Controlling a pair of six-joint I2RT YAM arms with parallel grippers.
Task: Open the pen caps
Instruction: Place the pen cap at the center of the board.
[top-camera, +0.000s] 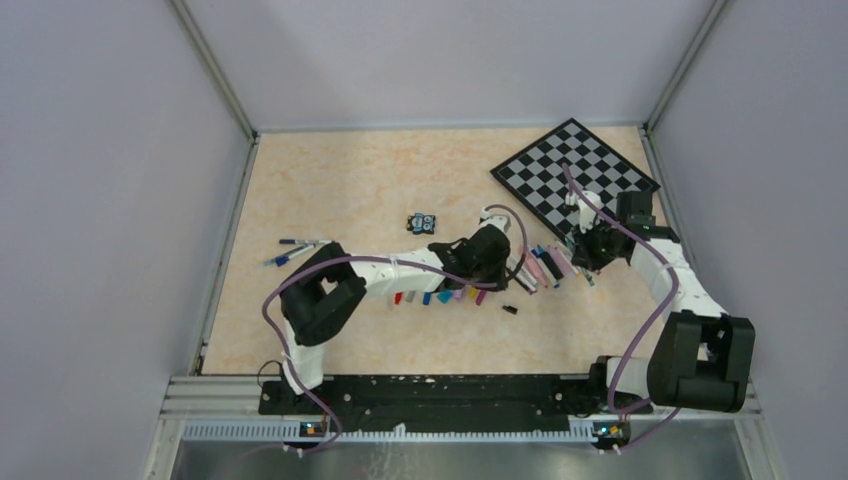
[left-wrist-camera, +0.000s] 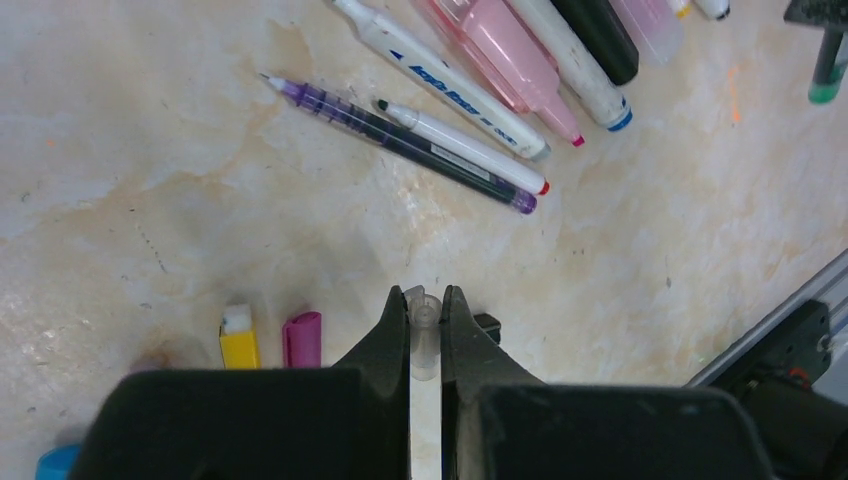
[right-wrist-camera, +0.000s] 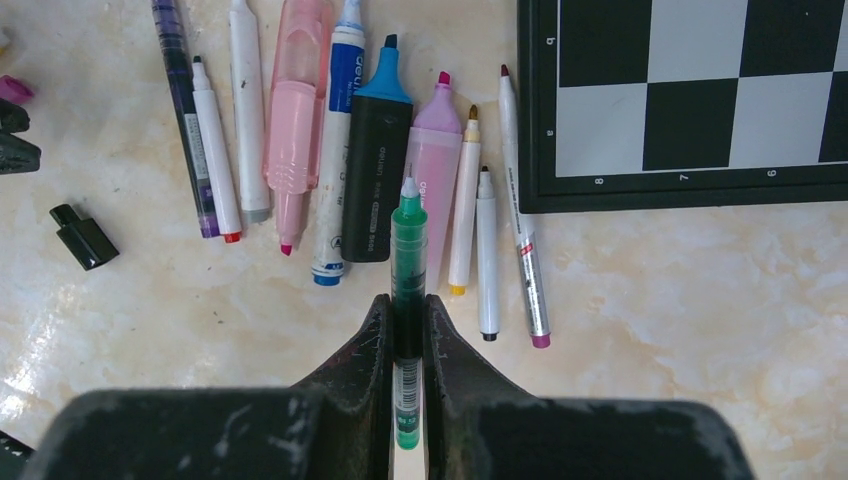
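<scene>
A clear pen cap (left-wrist-camera: 424, 340) sits pinched in the closed left gripper (left-wrist-camera: 425, 292), with a yellow cap (left-wrist-camera: 239, 345) and a magenta cap (left-wrist-camera: 302, 340) lying at its nine o'clock. The right gripper (right-wrist-camera: 407, 300) clamps a green pen (right-wrist-camera: 408, 240), tip bare and pointing to twelve o'clock, towards a row of uncapped pens (right-wrist-camera: 375, 170). The chessboard (right-wrist-camera: 700, 100) lies at two o'clock. The sound move looks to be setting the cap beside its fellows and the pen flat in the row, nudging no neighbours.
</scene>
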